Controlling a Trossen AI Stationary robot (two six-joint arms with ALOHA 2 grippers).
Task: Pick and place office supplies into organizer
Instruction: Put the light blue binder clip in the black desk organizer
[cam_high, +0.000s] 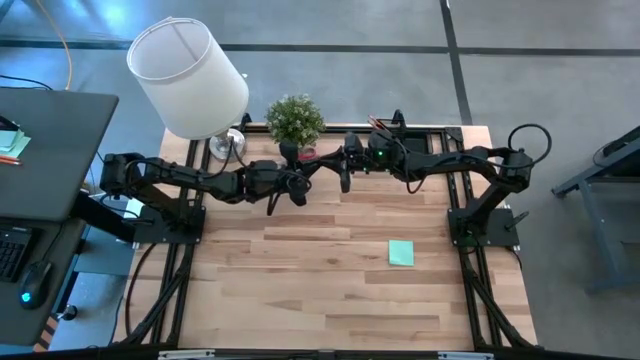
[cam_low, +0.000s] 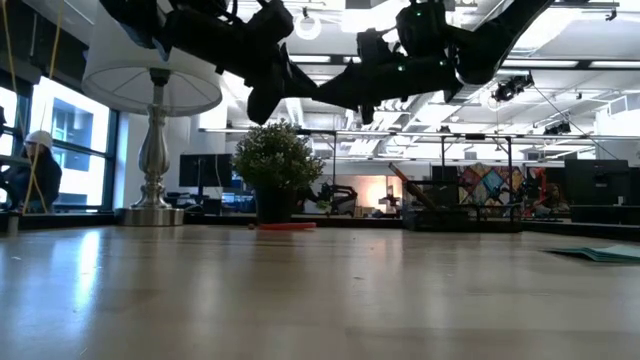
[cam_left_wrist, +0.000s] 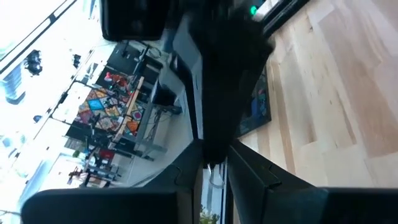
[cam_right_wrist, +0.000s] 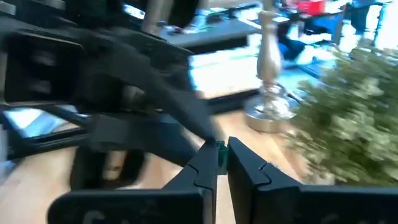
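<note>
In the high view, the left gripper is hanging left of centre, its fingers nearly closed with nothing visibly between them. The right gripper is reaching toward it from the right, pinching what looks like a small green item. The pad is lying lower right, nearer the right arm; the organizer is sitting upper right.

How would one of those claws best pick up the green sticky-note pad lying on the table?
Judging by its pose, the sticky-note pad lies flat and thin on bare table, so coming straight down and pinching two opposite edges seems best. The right gripper is nearer.
</note>
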